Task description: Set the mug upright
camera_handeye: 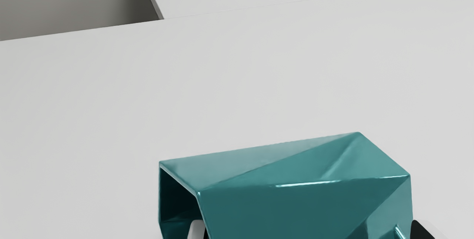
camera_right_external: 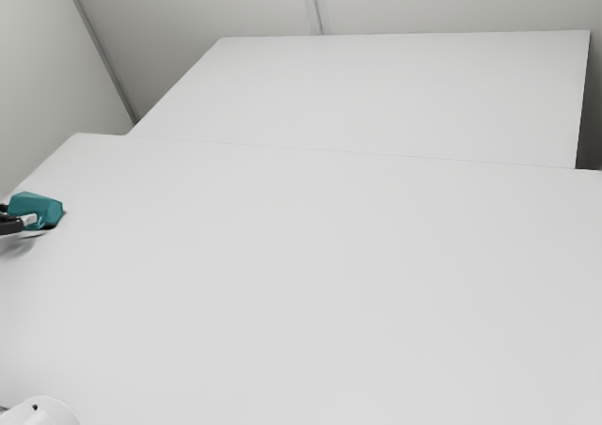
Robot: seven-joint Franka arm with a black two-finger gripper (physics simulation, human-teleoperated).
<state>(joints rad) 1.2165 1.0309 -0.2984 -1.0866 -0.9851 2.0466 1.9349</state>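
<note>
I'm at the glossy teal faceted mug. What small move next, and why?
Probably a slight straight lift, watching whether the mug follows, before any turning: it is on its side, mouth facing sideways, with the black gripper right at it, but I cannot tell whether it is gripped.

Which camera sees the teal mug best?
The wrist view: the teal mug looks big there, and you can peek into its dark open mouth. The exterior view shows it too, but small, near that view's left edge.
</note>
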